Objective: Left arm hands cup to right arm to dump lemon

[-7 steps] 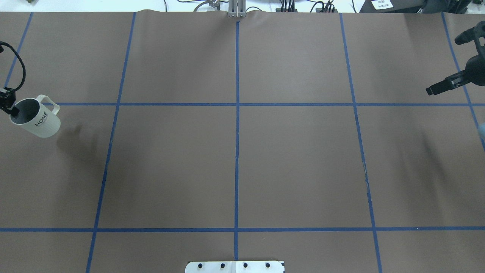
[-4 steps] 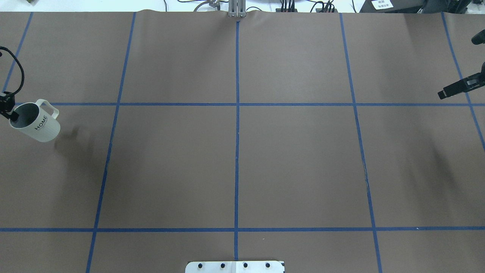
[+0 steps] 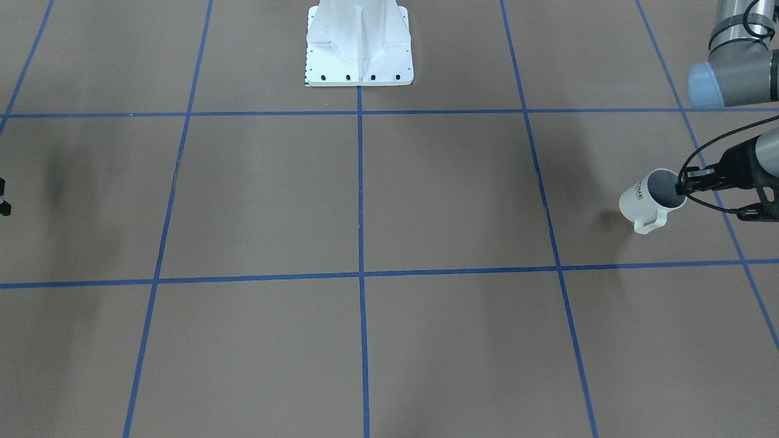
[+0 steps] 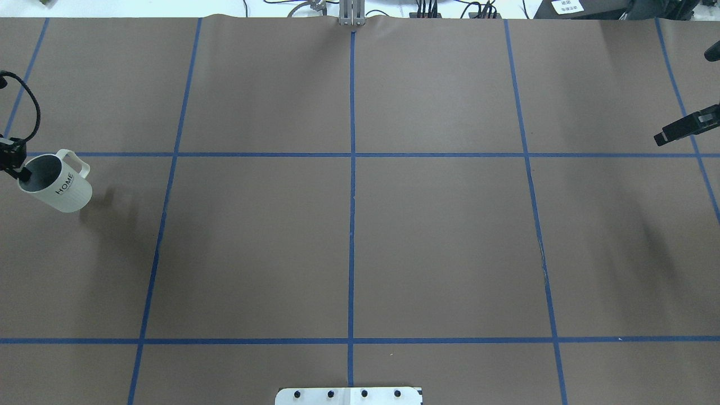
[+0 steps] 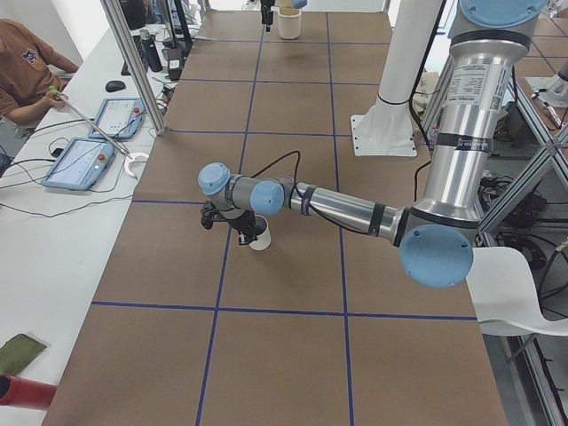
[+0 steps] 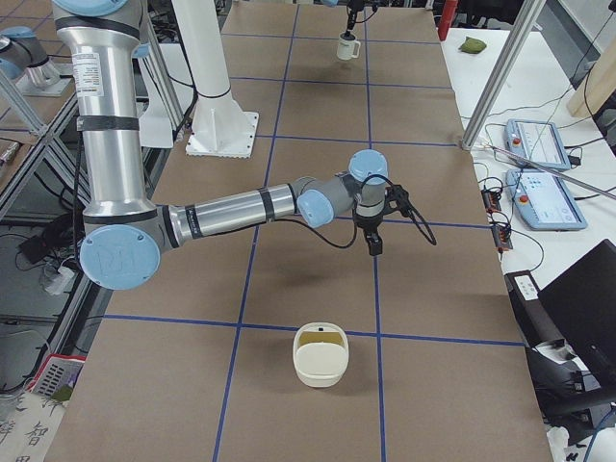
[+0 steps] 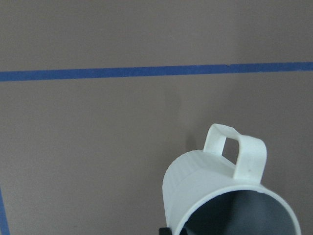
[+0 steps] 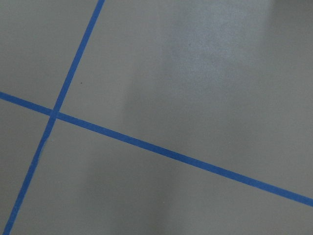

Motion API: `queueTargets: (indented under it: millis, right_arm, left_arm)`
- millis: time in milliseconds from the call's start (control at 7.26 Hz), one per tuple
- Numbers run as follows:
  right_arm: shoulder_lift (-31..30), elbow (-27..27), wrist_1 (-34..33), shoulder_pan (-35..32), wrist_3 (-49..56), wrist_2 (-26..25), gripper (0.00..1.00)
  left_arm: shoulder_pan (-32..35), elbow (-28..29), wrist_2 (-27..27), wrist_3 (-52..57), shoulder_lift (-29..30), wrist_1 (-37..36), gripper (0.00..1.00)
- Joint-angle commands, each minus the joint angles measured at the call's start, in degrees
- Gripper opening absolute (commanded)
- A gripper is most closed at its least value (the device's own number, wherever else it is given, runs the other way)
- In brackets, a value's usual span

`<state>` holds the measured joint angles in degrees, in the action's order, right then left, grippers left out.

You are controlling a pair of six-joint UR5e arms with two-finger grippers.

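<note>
Cup (image 4: 56, 183) sat at the far left of the overhead view, just below the upper horizontal tape line (image 4: 360, 154). It was tilted, mouth toward the upper left, HOME lettering facing up, squared handle (image 4: 79, 163) toward the upper right. The left gripper (image 4: 18, 167) was clamped on the rim at the mouth's left edge. The cup's shadow (image 4: 107, 202) lay apart from it to the lower right, so the cup hung clear of the table (image 4: 360, 247).

In the left wrist view the cup filled the lower right corner, handle uppermost. Its inside was grey where seen, and the bottom of it was cut off by the frame.

In the exterior left view the left arm (image 5: 355, 209) stretched low over the table from the right toward frame centre.

The right gripper (image 6: 373, 243) pointed down near the centre of the exterior right view, just left of a vertical tape line. In the overhead view it was cut by the right edge, well apart from the cup. Fingers spread or pressed together: could not tell.

A cream bowl (image 6: 320, 354) stood on the table at lower centre of the exterior right view, below the right gripper and well apart from it.
</note>
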<state>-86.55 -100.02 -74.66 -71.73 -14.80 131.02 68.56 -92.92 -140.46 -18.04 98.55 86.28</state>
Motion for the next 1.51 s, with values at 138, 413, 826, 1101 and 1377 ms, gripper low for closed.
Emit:
queueTargets:
  millis: [138, 413, 826, 1101, 1377]
  right_arm:
    - [0.2, 0.2, 0.0, 0.5, 0.0, -0.3, 1.0]
    - [0.2, 0.0, 0.0, 0.6, 0.0, -0.1, 1.0]
    - [0.7, -0.1, -0.1, 0.5, -0.1, -0.1, 1.0]
    - [5.2, -0.6, -10.8, -3.0, 0.1, -0.1, 1.0]
    - [5.7, -3.2, -17.3, -6.3, 1.6, -0.1, 1.0]
  left_arm:
    - [-2.8, 0.5, 0.8, -0.2, 0.1, 0.1, 0.04]
    - [-3.2, 0.5, 0.8, 0.0, 0.0, 0.1, 0.6]
    - [-2.5, -1.6, 0.8, 0.0, -0.2, 2.9, 1.0]
    - [5.4, -3.1, 1.0, 3.3, 0.0, 2.8, 1.0]
    - [13.2, -0.3, 1.1, 10.7, 0.1, 2.3, 1.0]
